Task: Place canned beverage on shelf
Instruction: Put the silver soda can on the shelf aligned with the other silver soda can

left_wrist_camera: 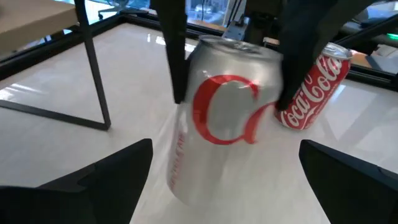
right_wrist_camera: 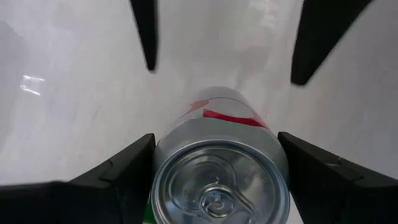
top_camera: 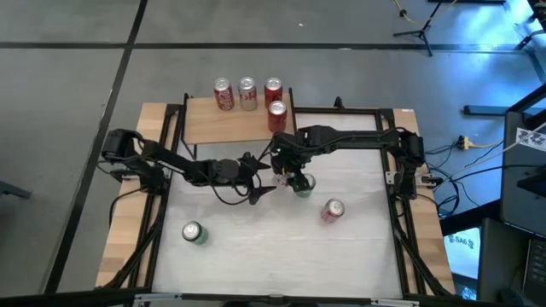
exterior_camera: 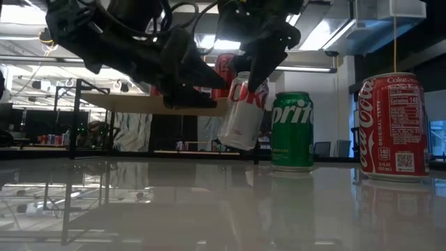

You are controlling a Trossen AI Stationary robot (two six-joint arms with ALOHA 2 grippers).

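Near the middle of the white desk, the right hand pinches a silver Diet Coke can by its upper sides and holds it tilted, its base clear of the desk surface in the low view. The left hand sits just at the can's 9 o'clock, its two fingers spread wide and touching nothing; its wrist view looks straight at the held can between the right hand's dark fingers. The shelf, a light-wood board on thin black legs, stands at the desk's 12 o'clock edge, with four cans along its far side and right end. On the desk, a red Coca-Cola can stands at 4 o'clock from the held can, and a green can is well apart at 8 o'clock. In the low view a green Sprite can stands upright just beside the held can.
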